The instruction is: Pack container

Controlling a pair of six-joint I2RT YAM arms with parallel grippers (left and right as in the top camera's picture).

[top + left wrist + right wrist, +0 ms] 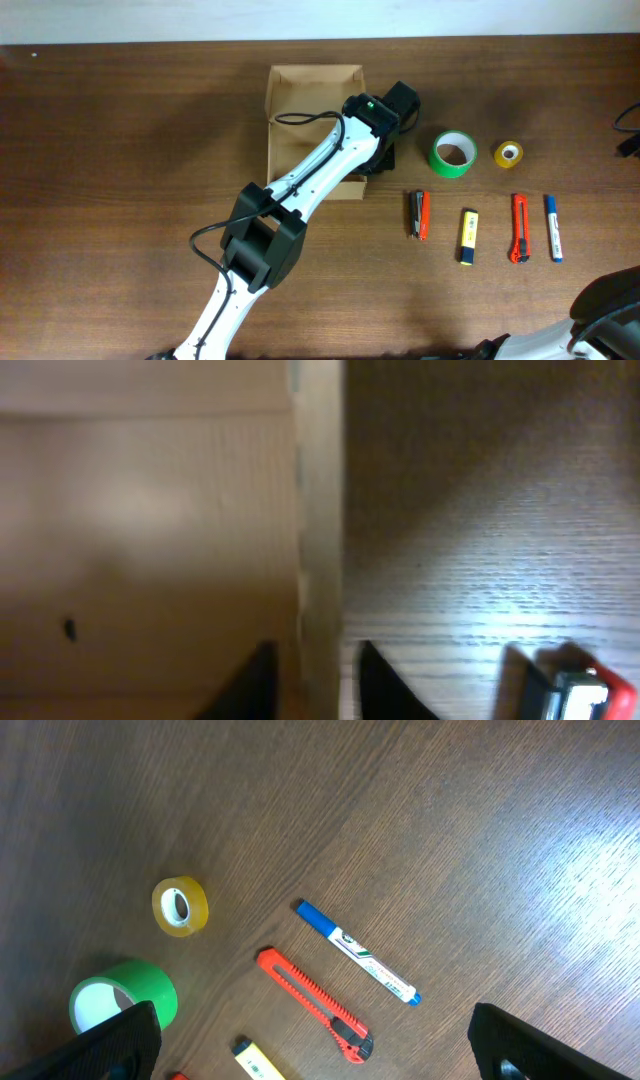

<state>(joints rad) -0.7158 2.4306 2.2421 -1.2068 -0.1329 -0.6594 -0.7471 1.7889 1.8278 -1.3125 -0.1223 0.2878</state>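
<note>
Steadying the container (315,72) looks like the step in hand. It sits open just left of upper centre in the overhead view, its visible floor bare. The left tool (316,660) straddles its right-hand wall, one finger inside and one outside, with a narrow gap; I cannot tell whether it pinches the cardboard. The right tool (315,1040) hangs wide and empty, at the right edge about halfway up. Next, I judge, a loose item must be lifted off the worktop (120,150) and carried in.

Counted: one container, one green tape roll (453,153), one yellow tape roll (508,154), one red-and-black item (420,214), one yellow marker (468,237), one orange cutter (519,227), one blue marker (553,227).
</note>
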